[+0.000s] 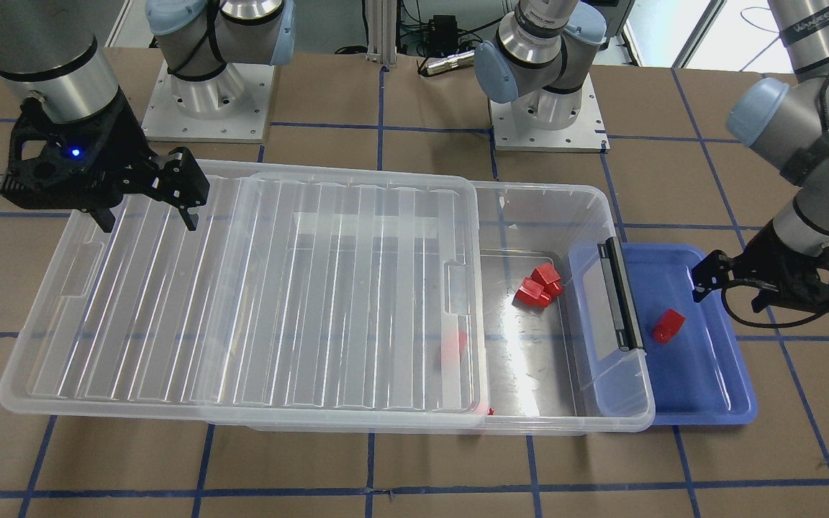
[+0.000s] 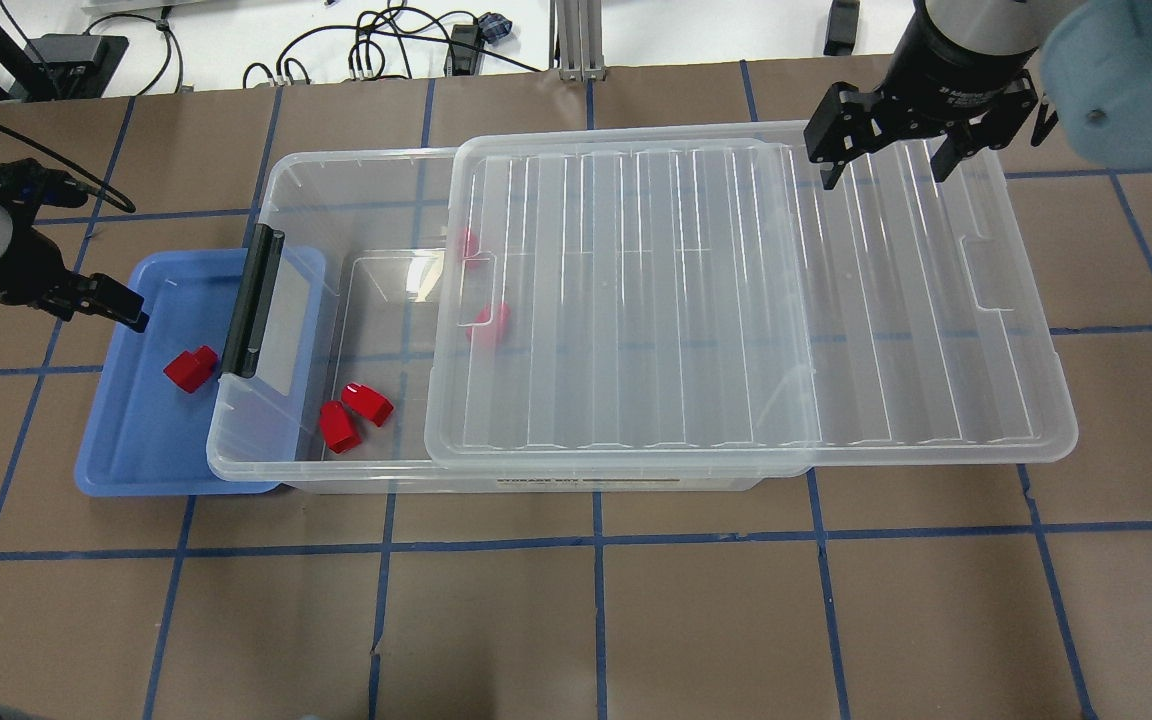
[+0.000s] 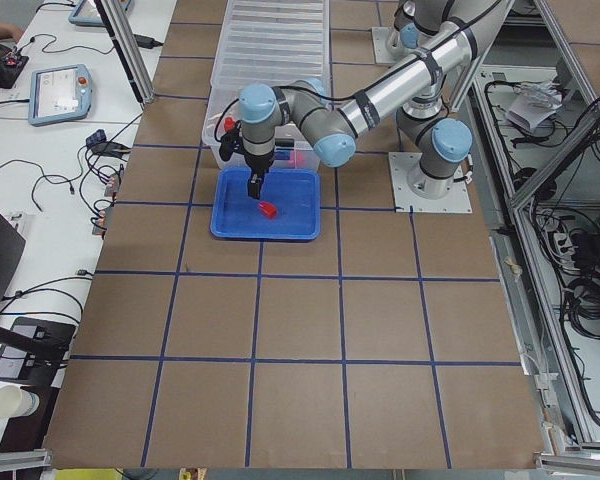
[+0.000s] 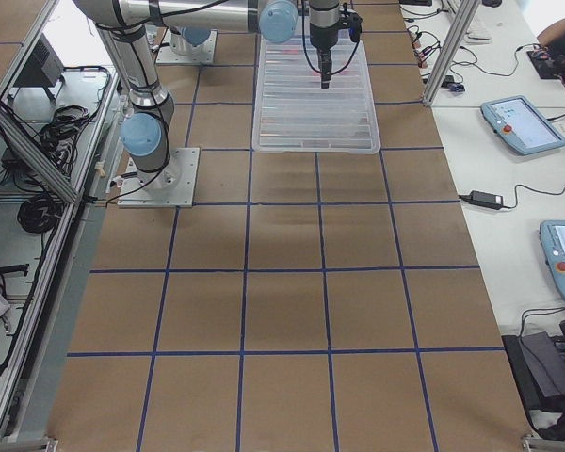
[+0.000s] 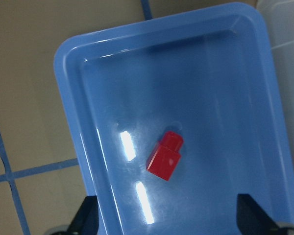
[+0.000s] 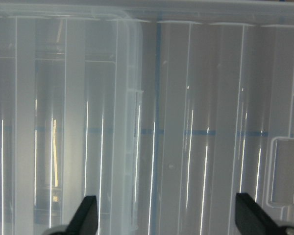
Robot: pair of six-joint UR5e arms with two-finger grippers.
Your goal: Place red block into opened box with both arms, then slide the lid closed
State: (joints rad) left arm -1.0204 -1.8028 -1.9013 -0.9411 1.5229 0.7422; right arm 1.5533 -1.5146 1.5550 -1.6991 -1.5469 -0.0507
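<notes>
Spread-fingered, the black left gripper hovers near the small red cube-and-stub block in the blue plastic tray; grasping seems in hand (lower, then pinch), while the right gripper, also spread, hangs over the clear ribbed lid.

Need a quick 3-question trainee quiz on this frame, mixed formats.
1. True or false: the lid fully covers the box.
2. The red block near the left gripper lies in: A box, B blue tray, C lid.
3. Fill in: the right gripper, over the lid, is ___.
Key: 1 false; 2 B; 3 open.
</notes>
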